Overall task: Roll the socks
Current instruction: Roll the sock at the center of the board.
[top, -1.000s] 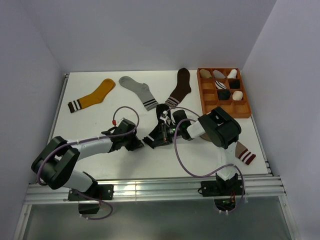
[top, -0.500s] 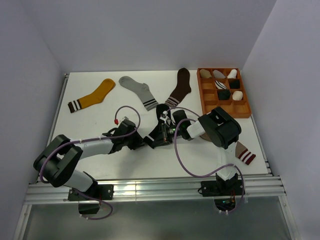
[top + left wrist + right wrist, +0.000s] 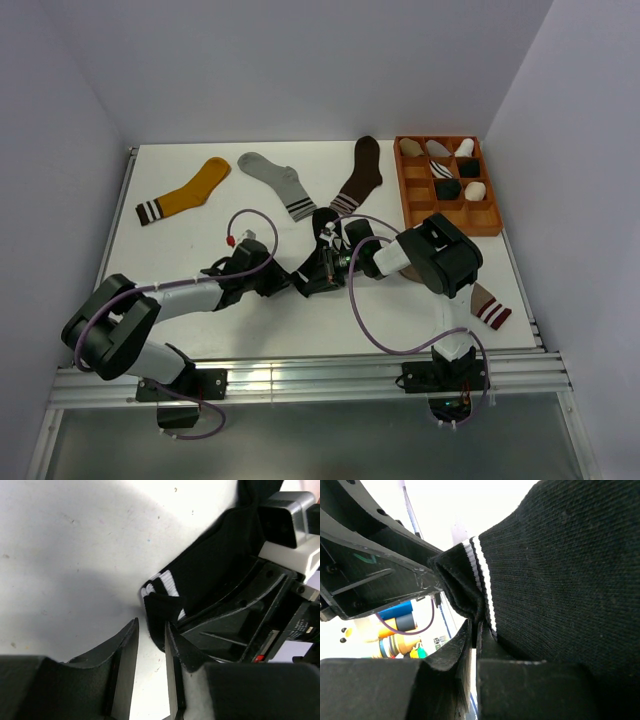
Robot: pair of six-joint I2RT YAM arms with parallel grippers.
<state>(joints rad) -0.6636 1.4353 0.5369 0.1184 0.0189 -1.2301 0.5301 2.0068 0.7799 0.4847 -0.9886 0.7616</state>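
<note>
The right arm point(image 3: 440, 255) hid most of the taupe sock point(image 3: 490, 308), leaving mainly its maroon-and-white cuff in sight well to the right of the right gripper point(image 3: 474, 635). The black sock point(image 3: 210, 575), dark knit with white cuff stripes, lay bunched between both grippers. The right gripper was clamped tight on its folded cuff, and the left gripper point(image 3: 150, 665) stood slightly parted and empty beside that cuff. Beyond the right gripper, the orange tray point(image 3: 404, 190) held rolled socks point(image 3: 448, 187) in its compartments.

striped black sock point(image 3: 200, 575) bunched, taupe sock point(image 3: 490, 308) flat
</note>
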